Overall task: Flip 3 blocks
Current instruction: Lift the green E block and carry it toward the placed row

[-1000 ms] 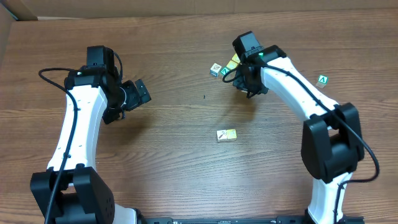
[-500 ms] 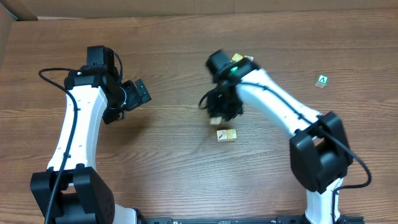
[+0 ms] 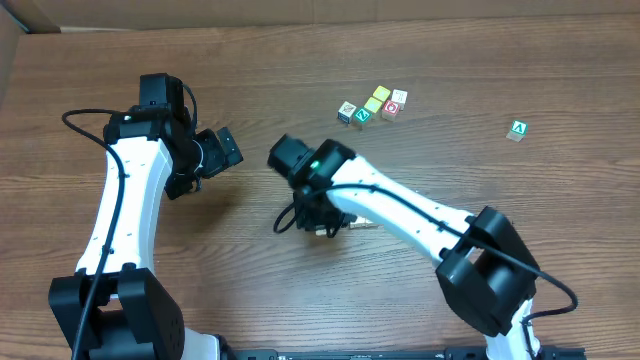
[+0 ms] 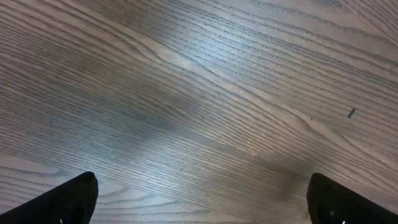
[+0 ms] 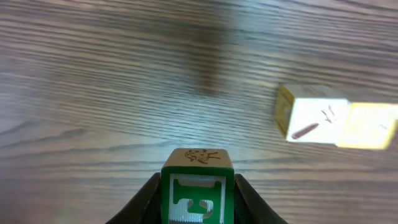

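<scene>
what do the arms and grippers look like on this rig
The left arm and right arm have rounded white link shells with black joint housings and black bases. A thin black cable loops beside the left arm. The left gripper and right gripper are black, and a green light glows by the right wrist.

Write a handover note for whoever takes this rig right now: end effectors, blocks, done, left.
Open and empty: left end effector, over bare table.
Mid-table: right end effector, shut on the E block, its green face toward the wrist camera.
On the table just beside it: white block and yellow block, side by side.
Done: E block is picked up; which blocks are already flipped cannot be told.
Left: probably set the E block down on a different face, then check the other two.
</scene>
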